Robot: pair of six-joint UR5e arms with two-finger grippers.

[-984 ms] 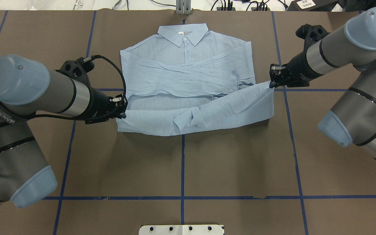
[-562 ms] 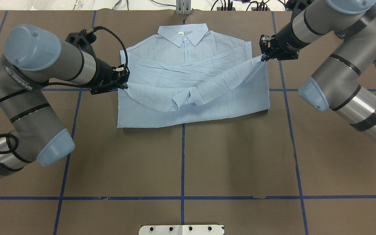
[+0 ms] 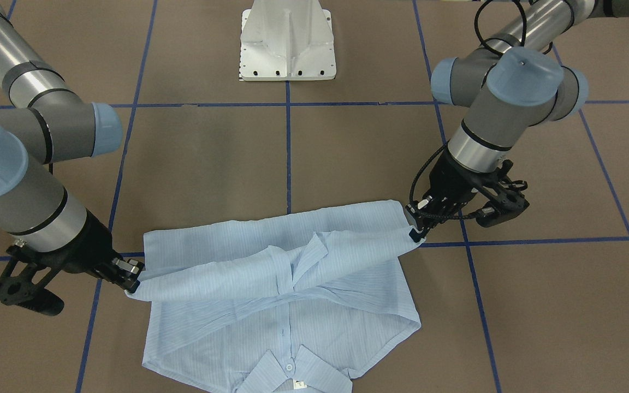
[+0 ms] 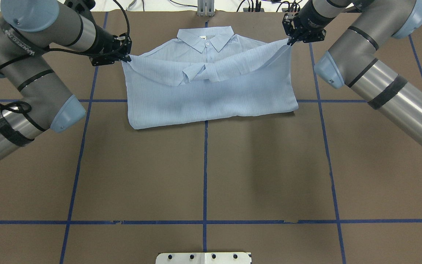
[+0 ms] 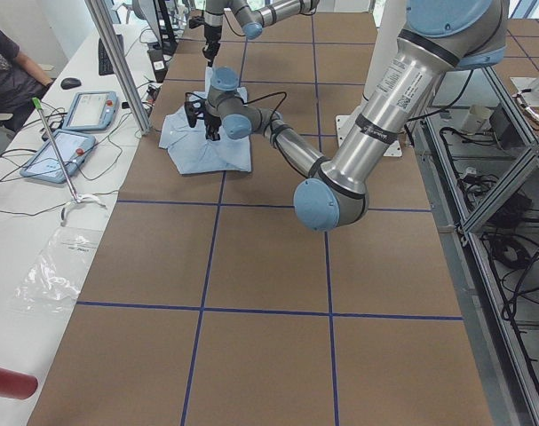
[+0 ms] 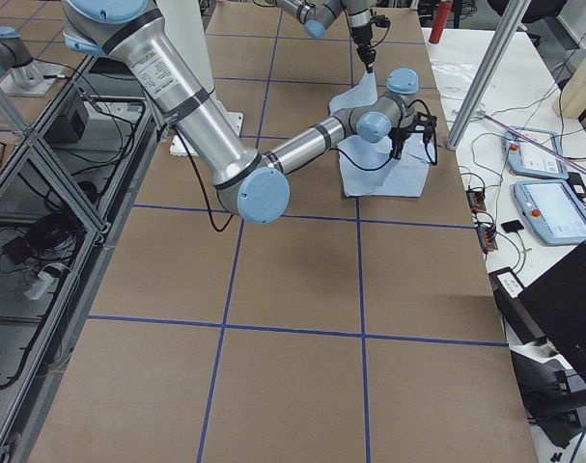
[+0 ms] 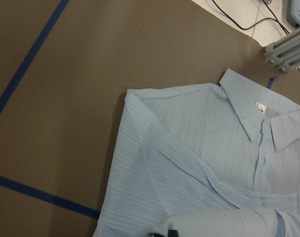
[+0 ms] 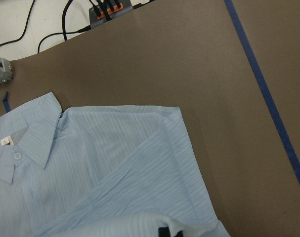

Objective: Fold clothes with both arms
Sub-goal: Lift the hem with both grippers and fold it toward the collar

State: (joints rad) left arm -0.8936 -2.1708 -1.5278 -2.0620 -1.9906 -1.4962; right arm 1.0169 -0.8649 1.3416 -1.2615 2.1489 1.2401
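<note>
- Overhead: L gripper [image 4: 126, 55] and R gripper [image 4: 291, 41], jaws pinched on shirt [image 4: 211, 99] corners, held up near collar [image 4: 218, 38], far end of tabletop [image 4: 203, 176].
- Only my wrist cams show label [image 7: 261, 106] clearly; print unreadable.

Hidden under the fold
The lifted hem [image 4: 152, 73] covered most of the shirt [image 4: 211, 99] front; the front-facing view cropped its collar [image 3: 271, 376]; the label's [image 4: 203, 37] print was too small to read.

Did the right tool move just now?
Yes. In the overhead view the right tool went from the crosswise blue tape line toward the far table edge, level with the shirt collar.
</note>
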